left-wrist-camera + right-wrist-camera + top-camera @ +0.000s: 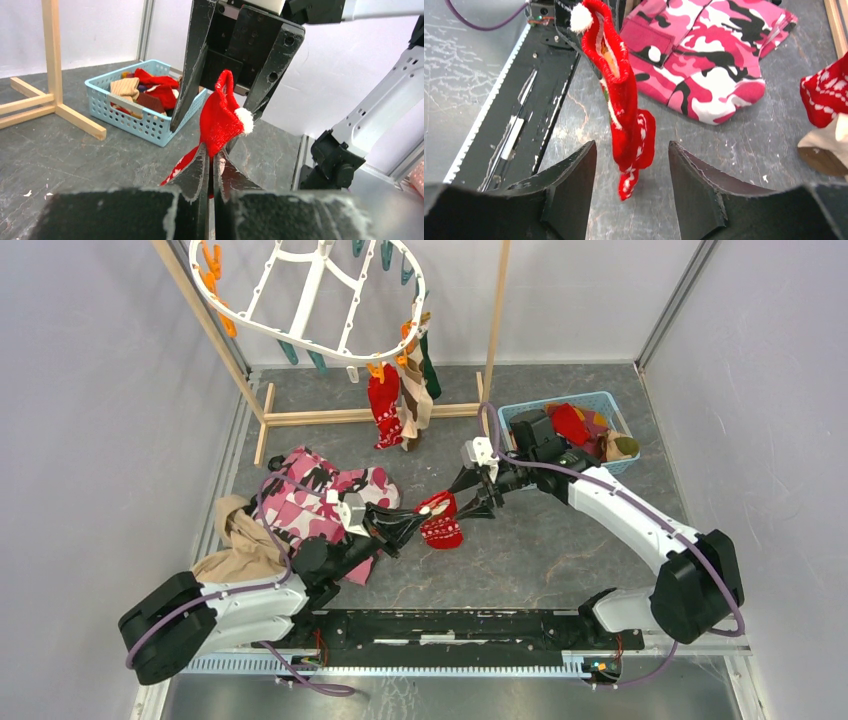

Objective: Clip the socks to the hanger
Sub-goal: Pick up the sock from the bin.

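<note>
A red sock (441, 521) with a white pompom and white pattern hangs above the table between the two arms. My left gripper (416, 524) is shut on its cuff end; the pinch shows in the left wrist view, where the sock (220, 120) rises from the closed left gripper (214, 150). My right gripper (631, 145) is open, and the sock (621, 100) dangles between its fingers (574, 175) without touching them. The white hanger (310, 300) hangs at the back, with a red sock (384, 408), a tan sock (412, 412) and a dark green sock (429, 370) clipped to it.
A blue basket (603, 398) holding more socks (572, 424) sits at the back right. A pink camouflage garment (320, 495) and a tan cloth (240, 540) lie at the left. The wooden stand (370, 416) crosses the back.
</note>
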